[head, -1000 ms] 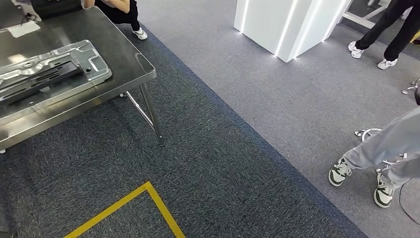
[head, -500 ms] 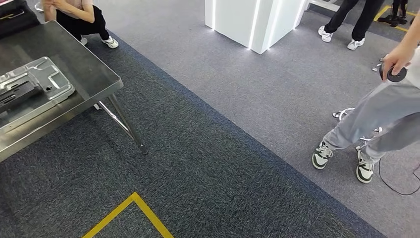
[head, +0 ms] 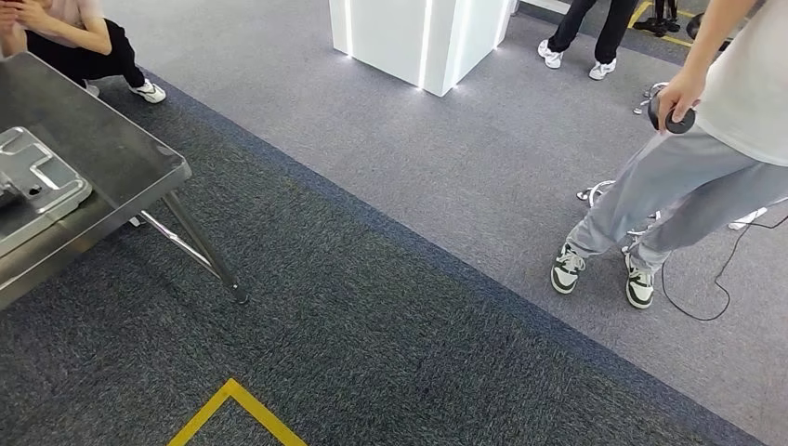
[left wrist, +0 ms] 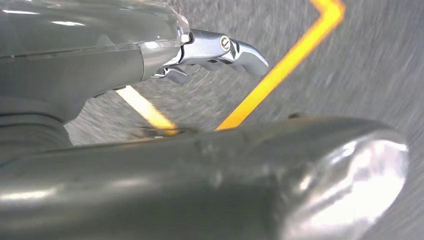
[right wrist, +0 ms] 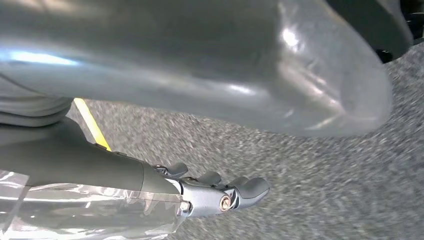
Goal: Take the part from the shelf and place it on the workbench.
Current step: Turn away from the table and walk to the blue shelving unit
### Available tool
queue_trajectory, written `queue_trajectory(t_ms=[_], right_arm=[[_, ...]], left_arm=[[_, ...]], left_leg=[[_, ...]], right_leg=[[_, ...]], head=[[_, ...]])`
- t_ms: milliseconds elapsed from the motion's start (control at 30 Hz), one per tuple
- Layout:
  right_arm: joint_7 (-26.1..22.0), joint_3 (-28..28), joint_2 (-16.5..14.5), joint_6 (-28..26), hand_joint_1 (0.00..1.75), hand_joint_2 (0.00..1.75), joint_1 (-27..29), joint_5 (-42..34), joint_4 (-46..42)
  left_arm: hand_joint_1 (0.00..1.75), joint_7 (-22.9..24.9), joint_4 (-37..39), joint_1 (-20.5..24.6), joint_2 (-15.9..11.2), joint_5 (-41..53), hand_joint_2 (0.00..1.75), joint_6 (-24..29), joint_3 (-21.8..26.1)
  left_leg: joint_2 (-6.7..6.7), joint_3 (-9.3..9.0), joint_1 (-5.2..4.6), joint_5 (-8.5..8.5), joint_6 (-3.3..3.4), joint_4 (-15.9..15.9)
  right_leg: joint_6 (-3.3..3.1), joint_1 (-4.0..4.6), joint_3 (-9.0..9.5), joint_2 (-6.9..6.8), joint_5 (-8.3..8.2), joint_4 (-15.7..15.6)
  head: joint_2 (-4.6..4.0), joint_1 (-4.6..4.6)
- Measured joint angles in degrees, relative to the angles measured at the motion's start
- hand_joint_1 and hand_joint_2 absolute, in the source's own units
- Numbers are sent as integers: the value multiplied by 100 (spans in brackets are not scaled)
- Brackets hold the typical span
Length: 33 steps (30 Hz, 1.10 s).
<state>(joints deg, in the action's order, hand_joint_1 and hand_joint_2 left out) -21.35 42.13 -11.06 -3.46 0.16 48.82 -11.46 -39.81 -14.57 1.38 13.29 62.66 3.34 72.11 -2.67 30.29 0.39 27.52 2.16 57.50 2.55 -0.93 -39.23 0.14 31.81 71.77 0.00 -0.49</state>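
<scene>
Judging from how things lie, we take the job as barely begun: both hands hang over the carpet holding nothing, left hand and right hand with fingers loosely apart. A stamped metal part already lies on the workbench at far left; the shelf remains to reach.

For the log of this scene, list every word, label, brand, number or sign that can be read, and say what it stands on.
None: no frame holds readable text.
Shiny steel workbench and pressed grey metal part: no lettering visible.
White lit pillar: plain.
Yellow tape line on the dark carpet: a floor marking, no characters.
</scene>
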Motion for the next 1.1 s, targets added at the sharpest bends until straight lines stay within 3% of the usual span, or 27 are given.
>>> queue_trajectory(t_ms=[100,167,233,300,367,400,433,467,500,533,600,667,733,800,833,900,933,967,1000,1033,1100], right_arm=[[10,69,-6,1,0,0,15,59,-9],[23,107,-9,19,0,0,11,109,-17],[29,143,-10,33,0,0,12,154,-25],[32,171,-18,28,0,0,6,191,-30],[38,195,-29,1,0,0,-9,215,-33],[50,213,-33,-15,0,0,-16,220,-34],[69,238,-39,-27,0,0,-21,218,-34],[98,267,-43,-33,0,0,-21,209,-34],[141,299,-47,-38,0,0,-21,191,-34],[196,339,-49,-40,0,0,-23,166,-34],[340,442,-53,-54,0,0,-32,112,-34],[527,569,-54,-108,0,0,-43,73,-36],[766,703,-49,-211,0,0,-41,48,-38],[1008,834,-27,-319,0,0,-39,36,-39],[1099,895,-13,-358,0,0,-44,36,-40],[1198,991,12,-394,0,0,-56,37,-42],[1217,1026,22,-397,0,0,-60,38,-43],[1229,1054,31,-399,0,0,-60,38,-43],[1240,1079,38,-405,0,0,-58,38,-44],[1262,1102,46,-420,0,0,-56,39,-44],[1356,1146,62,-482,0,0,-64,61,-47]], left_arm=[[0,63,2,-43,6,-639,0,-108,-660],[0,186,22,-58,-8,-679,0,-235,-876],[0,319,34,-69,-23,-661,0,-318,-1004],[0,438,39,-92,-49,-588,0,-351,-1101],[0,529,47,-128,-81,-490,0,-368,-1173],[0,561,56,-146,-92,-448,0,-384,-1199],[0,587,64,-167,-104,-405,0,-401,-1225],[0,605,73,-183,-112,-367,0,-418,-1246],[0,621,77,-195,-119,-323,0,-427,-1267],[0,630,80,-202,-126,-282,0,-434,-1284],[0,644,85,-205,-140,-202,0,-447,-1298],[0,659,90,-202,-150,-132,0,-456,-1298],[0,669,92,-196,-154,-62,0,-459,-1299],[0,669,95,-192,-154,11,0,-462,-1300],[0,669,98,-193,-153,37,0,-464,-1301],[0,669,104,-204,-154,61,0,-467,-1301],[0,670,106,-208,-155,63,0,-467,-1301],[0,670,110,-209,-155,64,0,-467,-1301],[0,670,114,-207,-155,67,0,-467,-1301],[0,670,118,-204,-154,74,0,-468,-1301],[0,670,123,-201,-154,111,0,-473,-1301]], left_leg=[[-128,-64,-23,57,-66,8],[-204,-98,-39,92,-134,6],[-270,-142,-27,121,-202,1],[-127,-103,-7,269,-263,173],[118,195,10,631,-298,815],[175,389,12,798,-306,1208],[204,559,13,896,-311,1537],[214,631,13,863,-308,1651],[220,601,13,719,-297,1540],[249,478,13,496,-279,1228],[444,176,12,127,-229,460],[593,50,-3,30,-181,105],[537,33,-17,22,-124,68],[431,-2,-5,-22,-46,8],[370,-13,4,-41,-11,-22],[246,-13,-6,-42,23,-35],[179,-10,-12,-36,26,-34],[117,-11,-15,-28,24,-33],[59,-18,-16,-18,16,-33],[8,-31,-14,-6,2,-32],[-81,-70,-25,30,-47,-24]], right_leg=[[-63,21,581,-279,-482,-1112],[-133,58,696,-366,-525,-1365],[-199,59,697,-249,-545,-1396],[-275,35,722,-146,-580,-1449],[-333,35,723,-48,-598,-1471],[-349,44,715,9,-599,-1468],[-355,55,711,78,-598,-1463],[-357,63,712,147,-597,-1456],[-355,69,717,216,-593,-1445],[-349,73,722,284,-588,-1432],[-322,77,711,393,-572,-1393],[-264,72,674,482,-568,-1366],[-185,57,648,560,-580,-1369],[-127,55,591,425,-492,-1241],[-100,58,493,301,-358,-1028],[-45,43,139,93,21,-312],[-17,27,-33,62,156,32],[4,10,-124,44,188,221],[20,-6,-97,26,106,180],[28,-19,43,-9,-58,-75],[13,-23,478,-196,-397,-874]], head=[[0,-3],[0,-10],[0,-13],[0,-14],[0,-16],[0,-18],[0,-18],[0,-18],[0,-18],[0,-17],[0,-16],[0,-15],[0,-14],[0,-8],[0,-4],[0,1],[0,0],[0,0],[0,1],[0,1],[0,1]])
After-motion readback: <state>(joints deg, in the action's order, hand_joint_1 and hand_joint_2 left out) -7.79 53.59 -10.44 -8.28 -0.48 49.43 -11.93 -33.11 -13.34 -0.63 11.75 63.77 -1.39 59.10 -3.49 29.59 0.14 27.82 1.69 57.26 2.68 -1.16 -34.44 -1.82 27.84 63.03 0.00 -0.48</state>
